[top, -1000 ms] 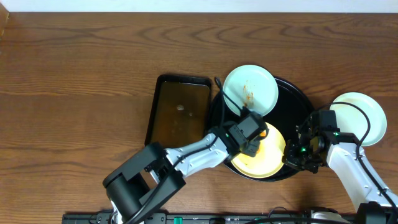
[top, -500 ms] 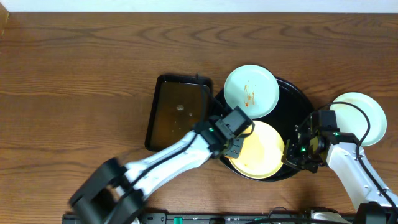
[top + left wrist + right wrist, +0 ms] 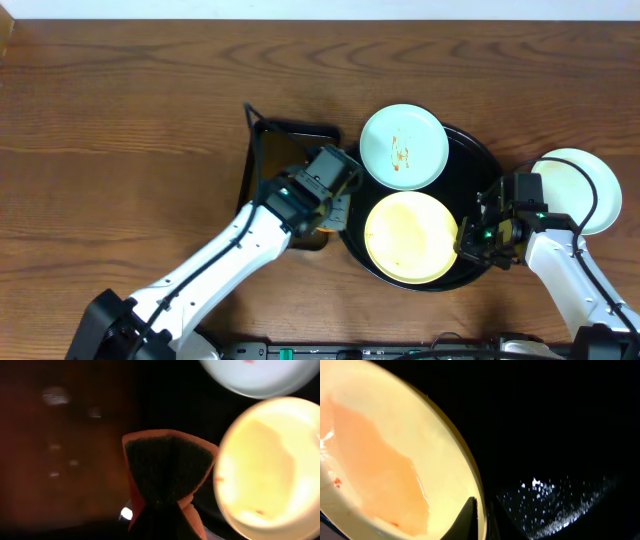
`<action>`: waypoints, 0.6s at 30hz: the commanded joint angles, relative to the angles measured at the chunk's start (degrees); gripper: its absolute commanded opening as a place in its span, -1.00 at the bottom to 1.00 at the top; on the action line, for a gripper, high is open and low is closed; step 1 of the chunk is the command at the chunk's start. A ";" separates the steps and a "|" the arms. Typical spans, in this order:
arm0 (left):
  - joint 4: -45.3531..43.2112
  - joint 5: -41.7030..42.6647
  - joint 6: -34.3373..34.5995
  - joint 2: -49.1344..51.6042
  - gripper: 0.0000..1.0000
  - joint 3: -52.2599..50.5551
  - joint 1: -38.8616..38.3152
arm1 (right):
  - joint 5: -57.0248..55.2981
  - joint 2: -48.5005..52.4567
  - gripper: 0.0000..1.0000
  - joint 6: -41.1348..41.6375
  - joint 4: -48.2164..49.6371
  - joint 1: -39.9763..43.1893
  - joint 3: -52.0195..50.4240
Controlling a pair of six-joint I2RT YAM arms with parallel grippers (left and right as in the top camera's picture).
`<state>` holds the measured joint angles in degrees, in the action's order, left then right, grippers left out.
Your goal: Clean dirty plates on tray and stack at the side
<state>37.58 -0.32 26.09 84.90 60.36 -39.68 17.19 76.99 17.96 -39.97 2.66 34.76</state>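
Showing in wrist and overhead views, left fingers (image 3: pixel 160 524) clamp a sponge (image 3: pixel 167 467), right fingers (image 3: pixel 467 522) the yellow plate (image 3: pixel 395 460).

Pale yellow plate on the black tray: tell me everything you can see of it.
The pale yellow round shallow plate looks glossy, like ceramic or plastic. It lies flat on the near part of the round black glossy tray, with a wet film and tiny red specks inside. The right gripper pinches its right rim.
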 commanded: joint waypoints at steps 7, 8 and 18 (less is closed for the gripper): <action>0.15 -5.75 -0.96 -0.31 -0.85 -0.46 6.97 | -0.22 -0.11 -0.63 0.61 5.11 -0.61 -4.52; 0.13 -5.75 -0.96 -0.31 -0.85 -0.46 7.13 | -0.22 -0.11 -0.63 1.03 5.70 -0.61 -4.96; 0.15 -5.75 -0.96 -0.28 -0.85 -0.48 7.15 | 5.42 -0.59 -0.98 1.29 13.38 -0.61 -6.86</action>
<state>37.56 -4.91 25.63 84.90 60.36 -32.73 21.04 76.71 18.90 -27.77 2.66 28.42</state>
